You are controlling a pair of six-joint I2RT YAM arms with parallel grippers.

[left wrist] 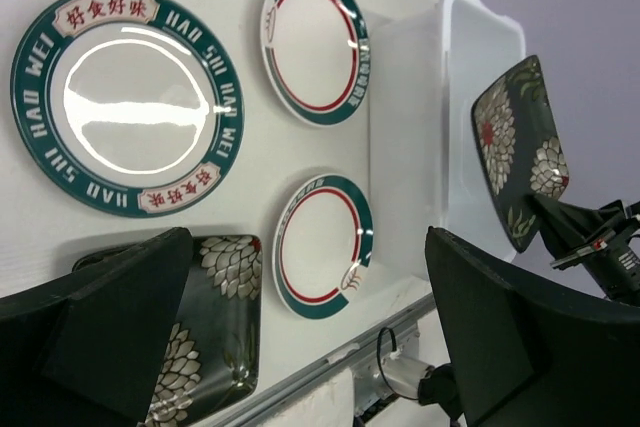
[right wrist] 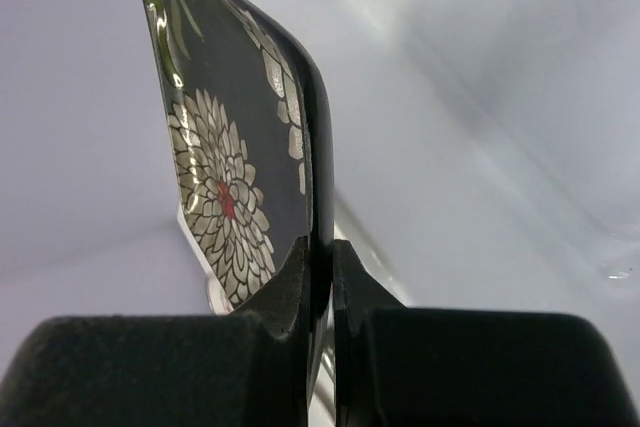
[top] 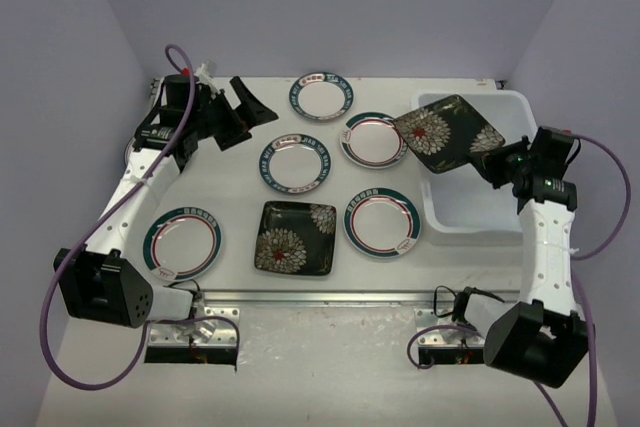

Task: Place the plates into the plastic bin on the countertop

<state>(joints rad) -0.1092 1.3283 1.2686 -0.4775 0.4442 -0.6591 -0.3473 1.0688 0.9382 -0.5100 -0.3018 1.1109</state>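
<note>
Pinching the rim of the square black floral plate (right wrist: 228, 182), my right gripper (right wrist: 320, 272) holds it tilted over the far left corner of the white translucent plastic bin (top: 478, 215). I advise levelling it and lowering it inside the walls before release. Bin's visible floor holds nothing; my left gripper (top: 248, 115) hangs spread, empty.

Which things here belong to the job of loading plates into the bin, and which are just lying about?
Job:
raised square floral plate
square floral plate flat on the countertop
round teal-rimmed plates
plastic bin

Just lying about:
metal rail
purple cables
</note>
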